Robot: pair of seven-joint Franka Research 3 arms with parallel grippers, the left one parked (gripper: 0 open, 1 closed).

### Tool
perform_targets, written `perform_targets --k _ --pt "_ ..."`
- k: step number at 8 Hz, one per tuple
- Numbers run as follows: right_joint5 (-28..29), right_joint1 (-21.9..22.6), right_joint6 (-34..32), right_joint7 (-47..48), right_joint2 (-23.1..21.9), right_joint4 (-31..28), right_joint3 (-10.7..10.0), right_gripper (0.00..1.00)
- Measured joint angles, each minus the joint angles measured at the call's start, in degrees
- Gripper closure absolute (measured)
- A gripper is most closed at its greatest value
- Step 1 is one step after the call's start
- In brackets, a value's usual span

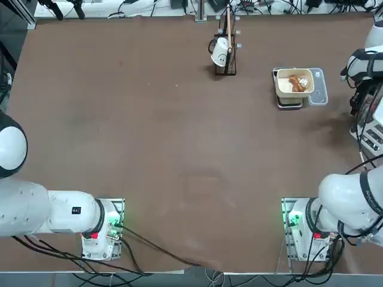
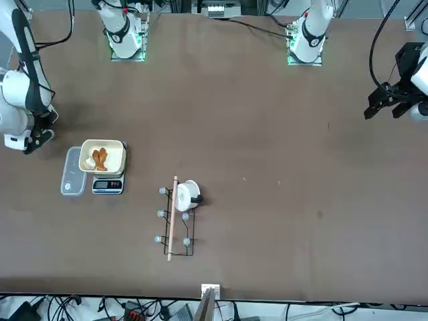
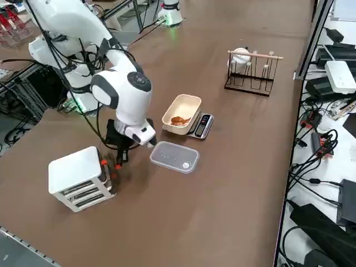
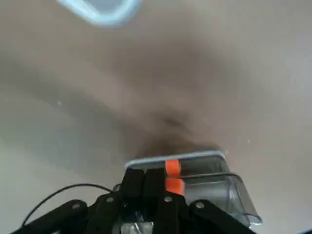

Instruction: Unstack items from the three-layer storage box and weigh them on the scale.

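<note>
Scale (image 2: pixel 108 184) has a dark display strip with small marks, too tiny to read; no brand can be made out anywhere. Counts: one scale, one cream square bowl (image 2: pixel 105 156) sitting on it, about two brown food pieces (image 2: pixel 99 158) plus one pale piece (image 2: pixel 90 162) inside the bowl, one translucent tray (image 3: pixel 174 157) flat on the table just beside the scale, one three-layer storage box (image 3: pixel 78 175), white and grey, slatted, with red-orange marks. One dark wire rack (image 3: pixel 250 83), well apart, with one white cup (image 3: pixel 240 59) and one pale rod along it. Right gripper (image 3: pixel 119 161) is down by the storage box's marked side, fingers together, narrow; can't tell whether it touches the box or grips any part of it. What the layers hold can't be told. Surface: plain brown tabletop (image 1: pixel 179 149), matte, a few specks. Room: white side bench (image 3: pixel 334 167) along one table edge, loaded with tangled black cables (image 3: pixel 303 167), dark adapters and one white flat device (image 3: pixel 340 77); metal frame posts at the edges.
</note>
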Motion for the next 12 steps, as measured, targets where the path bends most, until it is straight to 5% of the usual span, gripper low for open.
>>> perform_targets --k 9,11,12 --pt "1.1 -2.6 0.5 -0.7 -1.0 -0.8 0.7 0.94" --pt "7.8 -2.5 1.4 -0.7 -1.3 1.1 3.3 0.82" --pt "8.1 -2.3 2.1 -0.7 -1.3 1.6 4.2 0.66"
